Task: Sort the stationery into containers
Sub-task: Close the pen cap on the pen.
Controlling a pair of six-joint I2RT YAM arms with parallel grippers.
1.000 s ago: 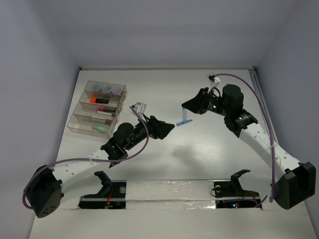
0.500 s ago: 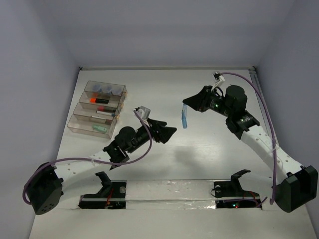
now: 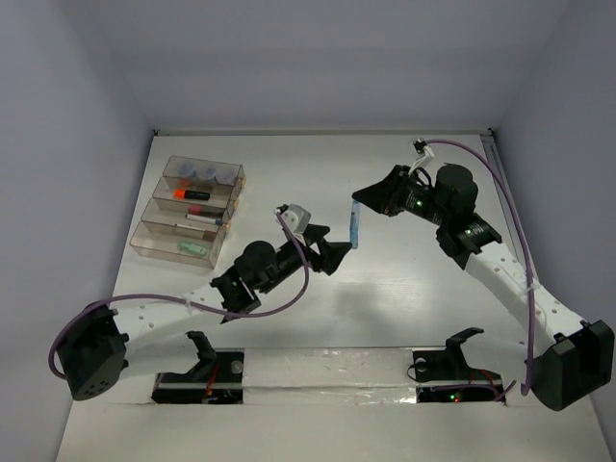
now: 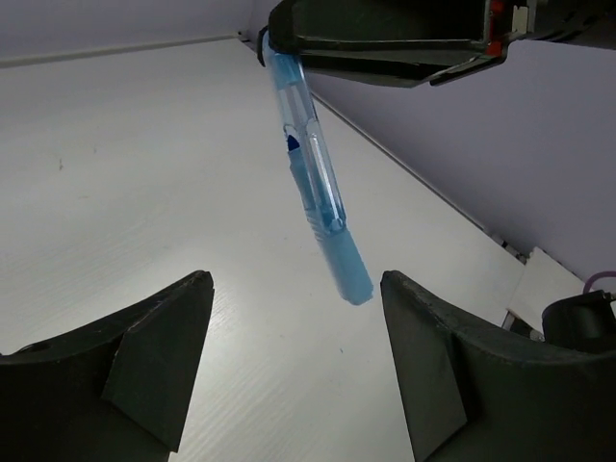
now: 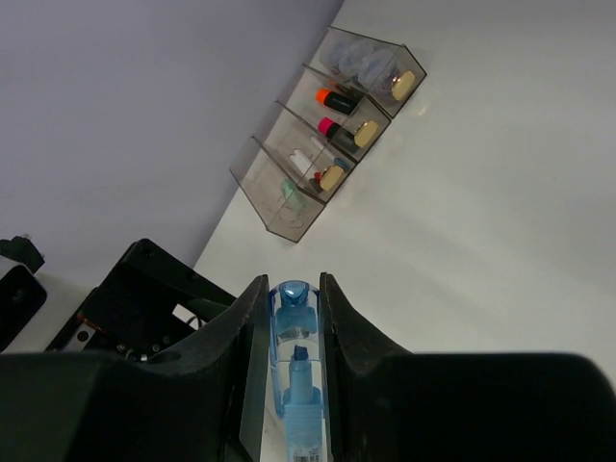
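A light blue marker with a clear cap hangs nearly upright above the middle of the table. My right gripper is shut on its cap end. My left gripper stands open just left of and below the marker's lower end, with the tip hanging above the gap between the fingers and touching neither. The containers sit at the far left, holding round grey-blue pots, an orange highlighter, a pink highlighter and a pale green marker.
White walls close in the table on the left, back and right. Two black gripper stands sit at the near edge beside the arm bases.
My left gripper has moved right and forward until its open fingers sit under the marker. My right gripper has barely moved and still holds the marker nearly upright.
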